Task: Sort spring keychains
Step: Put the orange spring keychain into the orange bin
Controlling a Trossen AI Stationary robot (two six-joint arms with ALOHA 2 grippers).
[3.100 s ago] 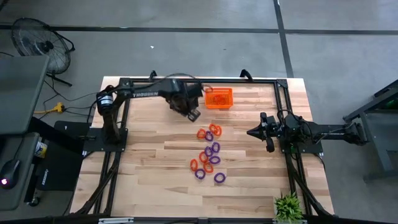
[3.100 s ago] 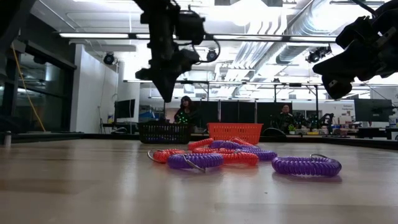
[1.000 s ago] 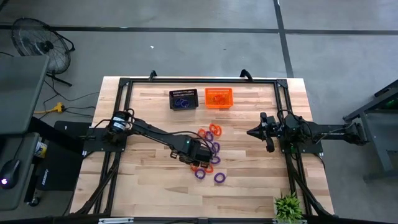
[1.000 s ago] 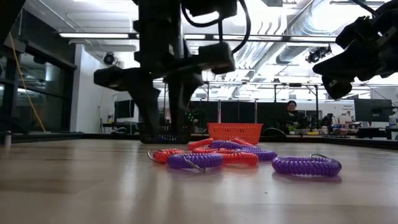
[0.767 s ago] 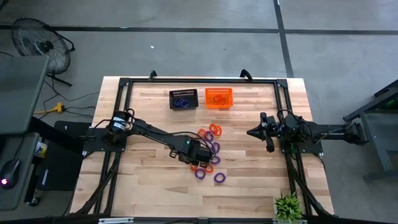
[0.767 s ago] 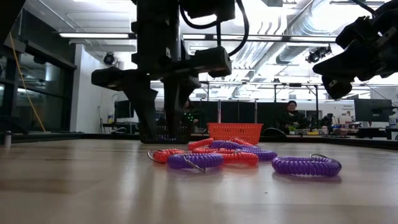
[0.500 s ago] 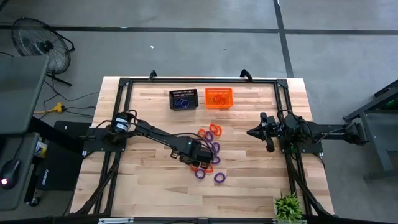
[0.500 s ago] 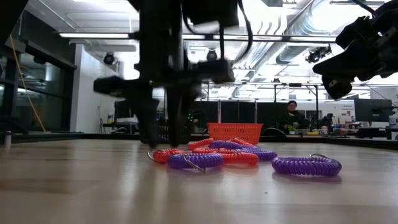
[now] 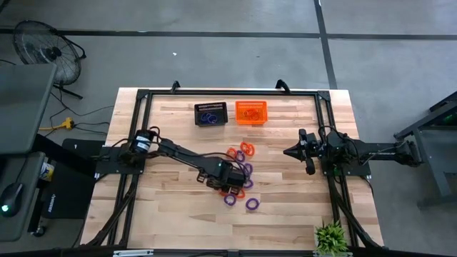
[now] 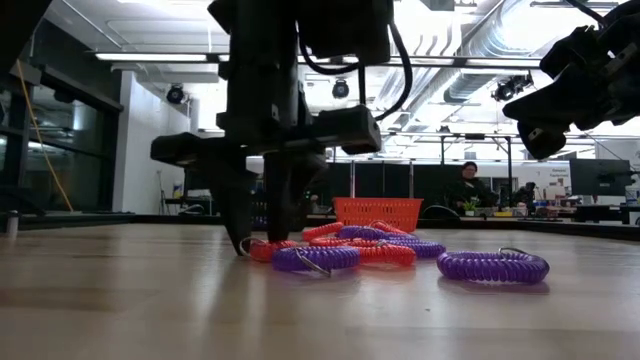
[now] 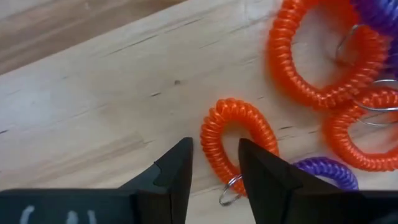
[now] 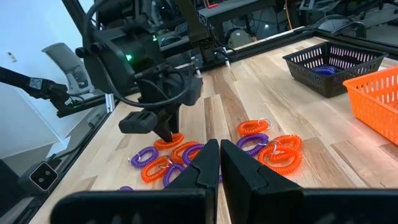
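Note:
Several orange and purple spring keychains [image 9: 241,171] lie flat in a loose pile at mid-table. My left gripper [image 11: 214,152] points straight down at the pile's left near side, open. Its two fingers stand on either side of one side of an orange keychain [image 11: 238,108], low over the table [image 10: 262,240]; no touch shows. A black basket [image 9: 211,113] with purple keychains and an orange basket [image 9: 251,112] stand at the far edge. My right gripper [image 9: 288,151] waits at the table's right, raised and shut [image 12: 219,152].
A dark metal frame [image 9: 143,96] runs round the table's edges. A small green plant [image 9: 329,235] stands at the near right corner. Bare wood lies left of the pile and along the near edge. People sit in the room beyond the table [image 10: 465,185].
My left gripper has come down over the pile's left side, its fingers sinking from high up near the baskets almost to the table on either side of the orange coil. The gap between its fingers has widened. The keychains have not moved.

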